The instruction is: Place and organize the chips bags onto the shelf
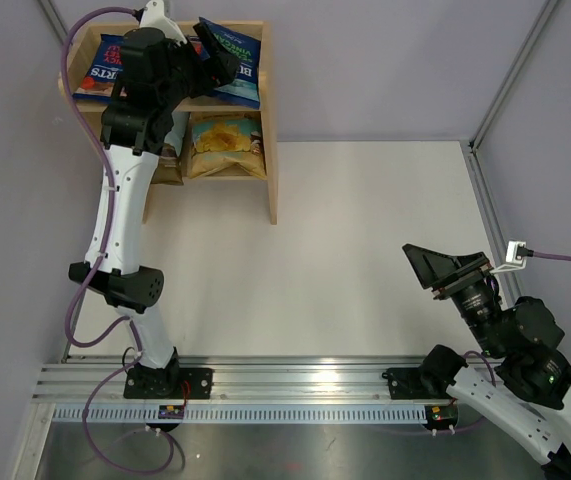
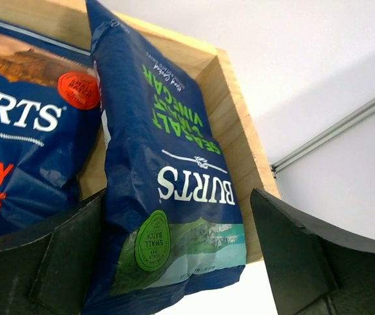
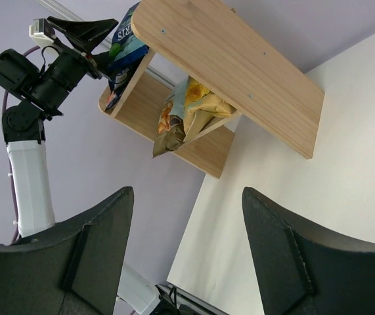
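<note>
The green-lettered bag (image 2: 167, 131) lies between the released left tool's (image 2: 177, 195) jaws, long axis eleven-to-five o'clock, lettering inverted.

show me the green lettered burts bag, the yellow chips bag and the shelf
green-lettered Burts bag (image 2: 174, 170): left wrist view, middle of its front face.
yellow chips bag (image 1: 227, 143): top external view, centre of the bag on the lower tier.
shelf (image 1: 271, 180): top external view, side panel at picture right.

Lighting is bright, even and diffuse from above, casting only soft shadows under the shelf (image 1: 271, 170); focus is sharp, except the dark, slightly soft fingers (image 2: 305, 262) in the wrist views.
</note>
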Motion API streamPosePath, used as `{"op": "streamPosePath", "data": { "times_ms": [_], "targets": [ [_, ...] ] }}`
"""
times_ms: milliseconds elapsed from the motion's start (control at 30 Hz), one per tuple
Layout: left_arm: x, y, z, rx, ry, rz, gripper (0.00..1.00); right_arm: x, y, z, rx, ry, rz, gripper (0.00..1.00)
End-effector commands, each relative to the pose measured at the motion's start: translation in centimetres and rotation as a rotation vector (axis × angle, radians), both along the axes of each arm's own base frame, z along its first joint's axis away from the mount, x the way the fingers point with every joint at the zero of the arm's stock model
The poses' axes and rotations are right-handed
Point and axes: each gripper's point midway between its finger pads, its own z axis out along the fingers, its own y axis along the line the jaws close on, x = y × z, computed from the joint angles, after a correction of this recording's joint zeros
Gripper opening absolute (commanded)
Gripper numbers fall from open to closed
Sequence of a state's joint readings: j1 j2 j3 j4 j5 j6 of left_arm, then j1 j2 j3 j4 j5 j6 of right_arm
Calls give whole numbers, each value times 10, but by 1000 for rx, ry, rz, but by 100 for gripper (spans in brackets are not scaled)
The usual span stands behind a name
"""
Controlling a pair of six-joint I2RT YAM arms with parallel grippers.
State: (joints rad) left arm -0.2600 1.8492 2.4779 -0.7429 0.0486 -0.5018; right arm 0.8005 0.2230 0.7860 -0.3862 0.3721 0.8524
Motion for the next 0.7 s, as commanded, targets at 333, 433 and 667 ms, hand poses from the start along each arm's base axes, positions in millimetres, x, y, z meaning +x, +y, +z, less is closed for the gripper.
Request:
{"op": "streamPosePath", "data": {
  "times_ms": [333, 433, 667],
  "targets": [
    [-15, -16, 46, 184, -264, -128, 99, -2, 7, 9, 20, -30, 35, 75],
    [-17, -26, 46, 231, -298, -131, 99, -1, 9, 7, 15, -27, 38, 75],
    [-8, -15, 57, 263, -345, -41, 99, -2, 13, 5, 16, -22, 58, 75]
  ]
}}
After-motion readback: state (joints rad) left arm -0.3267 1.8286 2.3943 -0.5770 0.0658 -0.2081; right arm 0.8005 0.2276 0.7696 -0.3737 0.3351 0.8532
